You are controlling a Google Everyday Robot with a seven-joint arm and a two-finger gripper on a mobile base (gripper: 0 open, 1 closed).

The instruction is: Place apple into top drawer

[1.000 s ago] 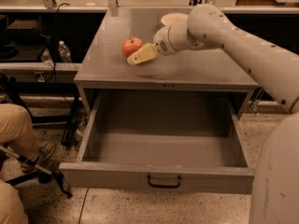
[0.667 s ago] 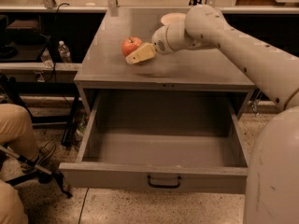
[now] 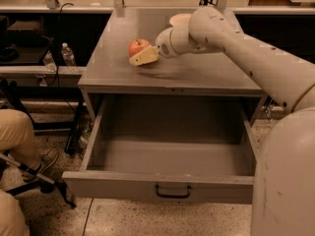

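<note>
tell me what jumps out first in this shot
A big pale robot arm sweeps in from the right, its end effector right against the red-orange apple on the grey cabinet top. Below it, the top drawer stands pulled wide open toward the camera, with a small black handle at the centre of its front panel.

apple (image 3: 137, 46) on tabletop (image 3: 197, 75) — pincer (image 3: 142, 54) at its front | top drawer (image 3: 108, 186) below, fwd

The pincer (image 3: 143, 54) is at the apple (image 3: 137, 46) on the bench (image 3: 197, 75), with a bowl (image 3: 178, 18) beyond. Nearer, the top drawer (image 3: 172, 156) gapes open with free room above it.
</note>
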